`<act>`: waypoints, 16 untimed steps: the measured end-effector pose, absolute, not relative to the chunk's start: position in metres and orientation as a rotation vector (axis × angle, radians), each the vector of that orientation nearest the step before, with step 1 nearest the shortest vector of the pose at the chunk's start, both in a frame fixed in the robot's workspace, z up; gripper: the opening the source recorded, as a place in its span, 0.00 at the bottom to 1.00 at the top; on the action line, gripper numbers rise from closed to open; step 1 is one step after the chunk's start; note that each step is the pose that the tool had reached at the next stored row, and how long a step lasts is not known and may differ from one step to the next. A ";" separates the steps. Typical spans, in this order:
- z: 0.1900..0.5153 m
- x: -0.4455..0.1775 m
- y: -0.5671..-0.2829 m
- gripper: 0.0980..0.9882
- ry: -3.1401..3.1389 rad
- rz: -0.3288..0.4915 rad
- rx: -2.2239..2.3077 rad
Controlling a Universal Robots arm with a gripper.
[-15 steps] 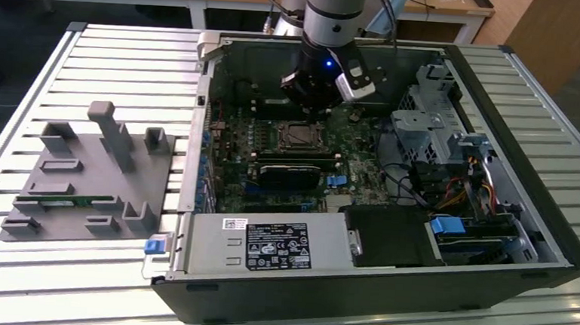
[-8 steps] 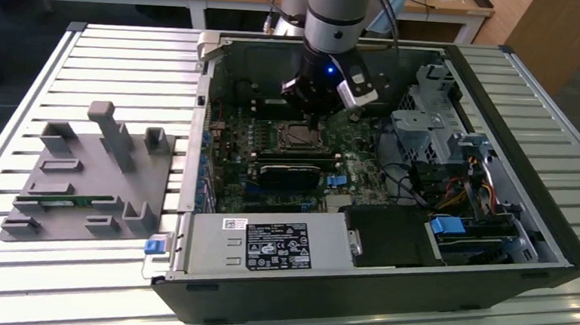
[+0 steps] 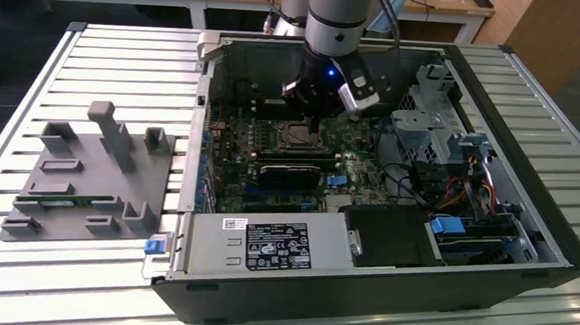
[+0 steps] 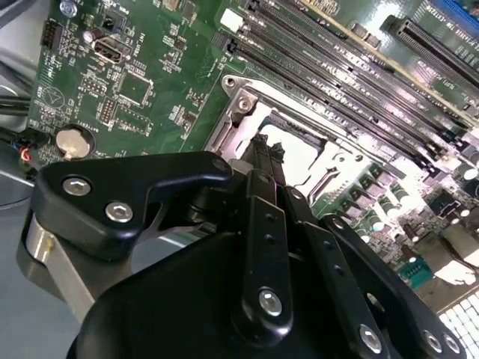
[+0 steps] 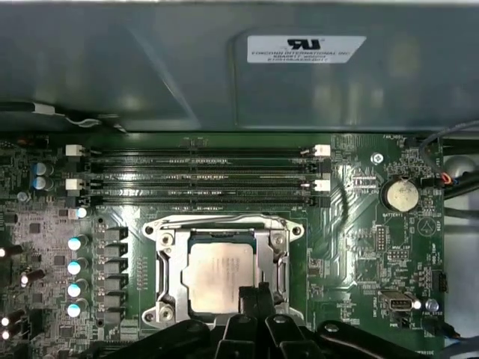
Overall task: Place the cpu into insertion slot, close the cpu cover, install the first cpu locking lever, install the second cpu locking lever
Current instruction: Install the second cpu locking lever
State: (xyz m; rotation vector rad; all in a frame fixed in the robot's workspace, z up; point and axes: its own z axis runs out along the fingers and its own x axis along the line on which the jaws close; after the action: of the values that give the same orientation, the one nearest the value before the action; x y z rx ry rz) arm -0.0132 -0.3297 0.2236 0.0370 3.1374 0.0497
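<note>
The cpu (image 5: 217, 269), a dull silver square, lies flat in the insertion slot (image 5: 153, 228) on the green board. The cpu cover (image 5: 171, 262), a silver frame, lies down around it, with the chip showing through its window. A thin wire lever (image 5: 224, 219) runs along the cover's edge nearest the memory slots. My gripper (image 5: 257, 293) has its black fingers together at the chip's opposite edge, with nothing visibly between them. In the second wrist view the gripper (image 4: 267, 146) points down at the cpu (image 4: 299, 157) and the cover (image 4: 243, 105). In the exterior view the gripper (image 3: 316, 122) hangs over the slot (image 3: 294, 135).
Long black memory slots (image 5: 198, 179) lie beside the socket, with a coin battery (image 5: 400, 196) and capacitors (image 5: 75, 265) nearby. The case wall (image 5: 187, 67) rises close behind. A power supply (image 3: 264, 244) and drive cage (image 3: 424, 125) crowd the case. A grey fixture (image 3: 87, 173) stands on the slatted table.
</note>
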 end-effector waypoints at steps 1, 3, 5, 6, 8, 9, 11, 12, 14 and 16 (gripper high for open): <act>0.225 -0.013 -0.330 0.02 3.137 0.050 0.037; 0.227 -0.013 -0.330 0.02 3.137 0.050 0.037; 0.227 -0.013 -0.331 0.02 3.137 0.050 0.037; 0.227 -0.013 -0.332 0.02 3.137 0.050 0.037; 0.227 -0.013 -0.337 0.02 3.137 0.050 0.037; 0.227 -0.013 -0.340 0.02 3.137 0.050 0.037; 0.227 -0.013 -0.346 0.02 3.137 0.050 0.037; 0.227 -0.013 -0.349 0.02 3.137 0.050 0.037; 0.227 -0.013 -0.353 0.02 3.141 0.063 0.037; 0.227 -0.013 -0.355 0.02 3.145 0.101 0.037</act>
State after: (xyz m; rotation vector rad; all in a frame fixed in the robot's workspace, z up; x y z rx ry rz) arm -0.0132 -0.3550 0.2274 0.0372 3.1450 0.1013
